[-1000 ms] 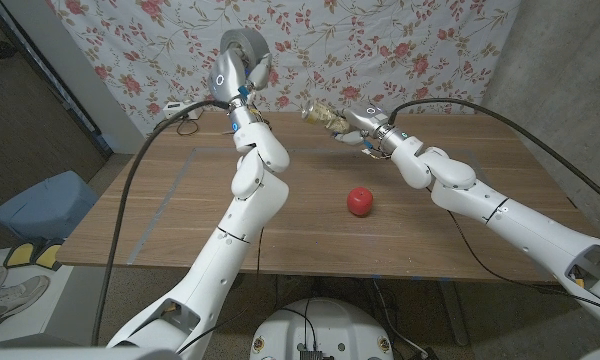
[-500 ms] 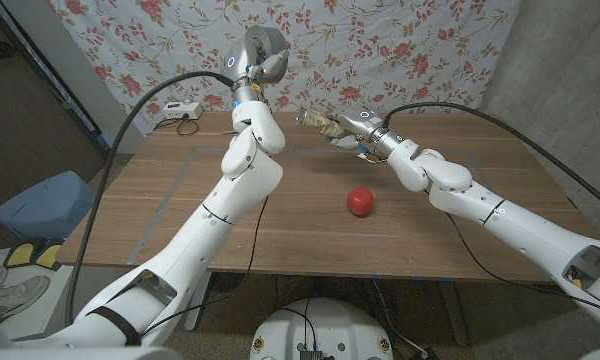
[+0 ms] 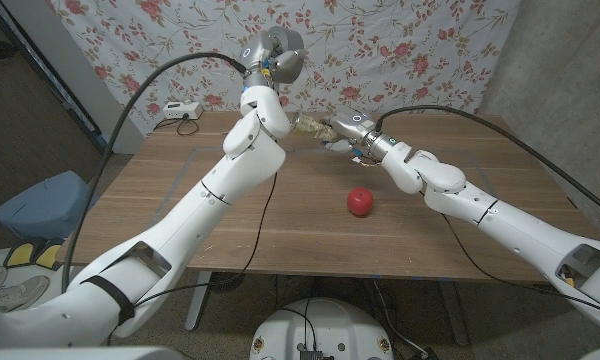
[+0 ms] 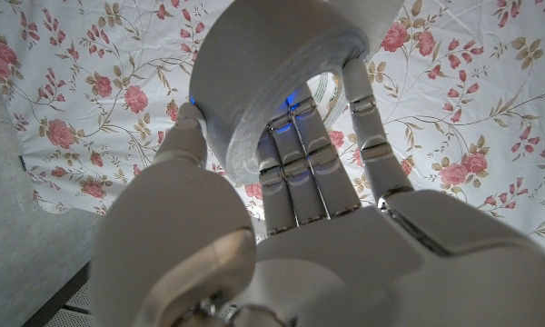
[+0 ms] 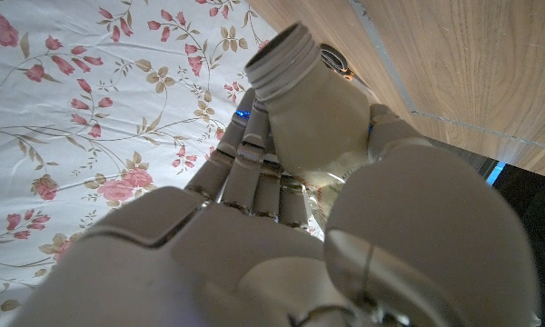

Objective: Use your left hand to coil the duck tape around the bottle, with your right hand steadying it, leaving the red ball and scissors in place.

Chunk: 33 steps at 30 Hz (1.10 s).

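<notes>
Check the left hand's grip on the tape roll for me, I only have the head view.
Observer: In the left wrist view, the left hand pinches the tape roll between the thumb on one side and a finger on the other. The other fingers show through its open core.
Operator: Is the bottle capped?
Observer: No. The right wrist view shows a bare threaded neck with an open mouth. The right hand grips the body.

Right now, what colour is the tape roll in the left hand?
Silver-grey; the tape roll, held by the left hand, shows best in the left wrist view.
</notes>
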{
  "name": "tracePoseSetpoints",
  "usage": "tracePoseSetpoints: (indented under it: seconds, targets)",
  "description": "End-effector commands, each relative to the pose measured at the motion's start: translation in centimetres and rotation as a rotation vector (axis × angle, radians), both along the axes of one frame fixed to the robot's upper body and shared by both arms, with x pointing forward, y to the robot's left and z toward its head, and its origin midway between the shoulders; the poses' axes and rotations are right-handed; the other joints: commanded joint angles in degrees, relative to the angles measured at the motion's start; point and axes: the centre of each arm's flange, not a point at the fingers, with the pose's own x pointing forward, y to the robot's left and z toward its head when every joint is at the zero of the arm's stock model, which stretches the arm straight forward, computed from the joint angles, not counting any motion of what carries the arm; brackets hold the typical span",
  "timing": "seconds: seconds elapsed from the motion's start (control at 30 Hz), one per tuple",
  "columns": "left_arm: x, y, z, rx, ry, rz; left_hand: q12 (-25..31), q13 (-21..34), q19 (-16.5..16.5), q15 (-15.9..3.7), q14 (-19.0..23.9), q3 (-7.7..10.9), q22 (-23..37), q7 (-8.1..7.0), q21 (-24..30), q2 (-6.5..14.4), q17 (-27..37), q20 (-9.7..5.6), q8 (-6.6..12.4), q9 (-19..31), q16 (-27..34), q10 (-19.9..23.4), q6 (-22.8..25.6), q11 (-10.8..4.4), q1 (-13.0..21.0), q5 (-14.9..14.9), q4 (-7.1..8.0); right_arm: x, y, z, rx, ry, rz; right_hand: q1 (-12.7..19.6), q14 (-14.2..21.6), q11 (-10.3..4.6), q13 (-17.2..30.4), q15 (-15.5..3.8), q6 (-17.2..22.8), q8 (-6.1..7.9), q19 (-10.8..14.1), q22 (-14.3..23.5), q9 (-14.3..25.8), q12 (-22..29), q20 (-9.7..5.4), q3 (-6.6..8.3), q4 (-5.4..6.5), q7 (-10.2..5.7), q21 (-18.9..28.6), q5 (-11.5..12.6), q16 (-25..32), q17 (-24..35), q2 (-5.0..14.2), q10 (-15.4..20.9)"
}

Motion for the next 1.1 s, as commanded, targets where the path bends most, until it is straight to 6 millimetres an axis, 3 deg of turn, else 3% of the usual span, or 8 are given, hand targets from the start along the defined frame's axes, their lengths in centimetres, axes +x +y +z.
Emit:
tracePoseSetpoints:
  seconds: [0.03,0.63,1.1]
  targets:
    - [0.8,-2.0,1.6,0.047,0.042,-0.034,0.4,12.1,-3.1,-9.35,8.0,7.53,-0.8,2.14,0.5,8.6,16.2,-3.06,-0.23,0.1,0.1,6.9,2.3,-6.52,9.2,0.4,0.79,1.0,1.7,-0.1,-0.032,0.012,0.006,1.7,7.0,-9.47,0.2,-10.84,20.9,0.37,-0.1,0.1,0.3,-0.2,-7.75,0.07,0.37,-11.70,0.4,0.3,-0.2,0.2,11.77,16.3]
    - [1.0,-4.0,2.7,0.085,0.081,-0.045,0.4,12.7,-3.1,-9.37,8.5,7.59,-1.1,2.60,1.7,8.5,16.6,-3.02,-0.73,0.0,-0.1,7.1,2.6,-6.41,9.7,0.3,0.68,3.5,4.0,0.0,-0.074,0.045,-0.012,1.9,7.2,-9.46,0.4,-10.79,21.0,0.32,-0.3,0.1,0.3,-0.5,-7.78,-0.09,0.43,-11.73,0.9,0.4,-0.4,0.4,11.72,16.5]
    - [0.2,-4.2,2.7,0.102,0.093,-0.053,0.1,12.7,-3.1,-9.34,8.9,7.68,-1.4,2.79,2.6,8.4,16.8,-3.05,-1.08,0.0,-0.4,7.5,2.9,-6.32,10.1,0.1,0.60,6.0,3.3,0.2,-0.058,0.097,-0.052,1.9,7.2,-9.08,0.5,-10.73,21.0,0.28,-0.4,0.1,0.3,-0.9,-7.69,-0.22,0.53,-11.75,1.3,0.4,-0.6,0.5,11.73,16.5]
